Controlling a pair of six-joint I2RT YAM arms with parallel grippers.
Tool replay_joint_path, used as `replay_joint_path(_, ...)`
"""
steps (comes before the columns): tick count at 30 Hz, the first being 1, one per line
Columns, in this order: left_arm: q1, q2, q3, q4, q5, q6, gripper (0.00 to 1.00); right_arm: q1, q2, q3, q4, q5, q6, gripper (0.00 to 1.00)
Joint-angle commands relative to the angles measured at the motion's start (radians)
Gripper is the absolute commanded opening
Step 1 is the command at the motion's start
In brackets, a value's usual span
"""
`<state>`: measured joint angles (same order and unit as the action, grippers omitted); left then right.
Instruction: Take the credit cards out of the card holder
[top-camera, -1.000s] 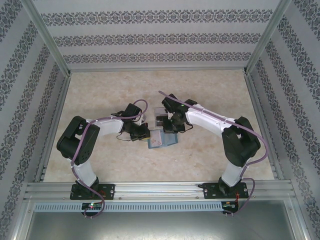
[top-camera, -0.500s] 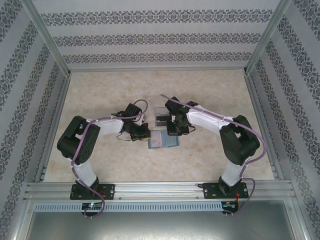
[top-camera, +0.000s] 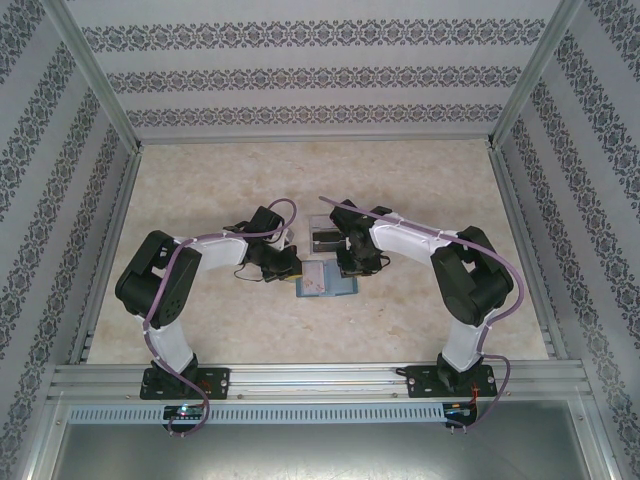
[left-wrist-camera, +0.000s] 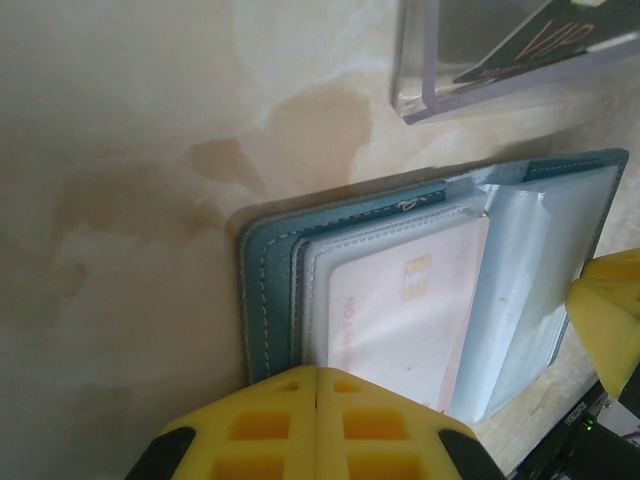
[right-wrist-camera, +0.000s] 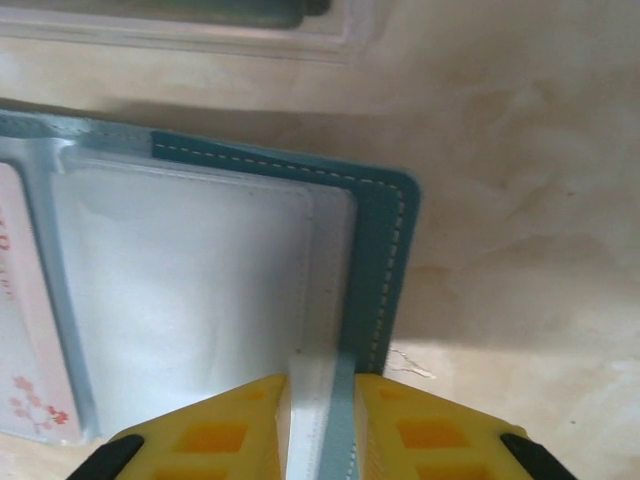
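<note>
Top external shows the holder (top-camera: 326, 283) lying open on the table (top-camera: 200, 190) between the 2 grippers, with a clear piece (top-camera: 318, 228) just beyond it. The left gripper (top-camera: 294, 271) sits at the holder's left edge, its yellow pads pressed together with no gap. The right gripper (top-camera: 351, 267) is at the right edge, its pads a narrow slit apart with the teal border in the gap; I cannot tell whether they pinch it. 1 pale card (left-wrist-camera: 400, 310) sits in a sleeve, and a dark card (left-wrist-camera: 545, 45) lies in the clear piece.
</note>
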<state>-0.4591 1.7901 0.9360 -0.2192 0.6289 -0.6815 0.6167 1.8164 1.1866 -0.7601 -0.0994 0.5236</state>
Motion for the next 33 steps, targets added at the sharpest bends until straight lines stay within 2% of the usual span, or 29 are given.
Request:
replay_joint_path(1, -0.014, 0.019, 0.016, -0.022, -0.007, 0.006, 0.00, -0.014, -0.039, 0.028, -0.059, 0.049, -0.019, 0.26)
replay_joint_path(5, -0.015, 0.000, 0.029, -0.031, -0.010, 0.010, 0.00, -0.015, -0.065, 0.052, -0.060, 0.009, -0.020, 0.27)
replay_joint_path(13, -0.018, -0.026, 0.055, -0.055, -0.018, 0.013, 0.00, -0.008, -0.067, 0.074, 0.013, -0.155, 0.015, 0.28)
replay_joint_path(23, -0.034, -0.021, 0.070, -0.065, -0.015, 0.013, 0.00, 0.006, -0.034, 0.030, 0.204, -0.359, 0.101, 0.28)
replay_joint_path(33, -0.046, 0.021, 0.083, -0.063, 0.000, 0.017, 0.00, 0.007, 0.047, 0.003, 0.282, -0.403, 0.126, 0.28)
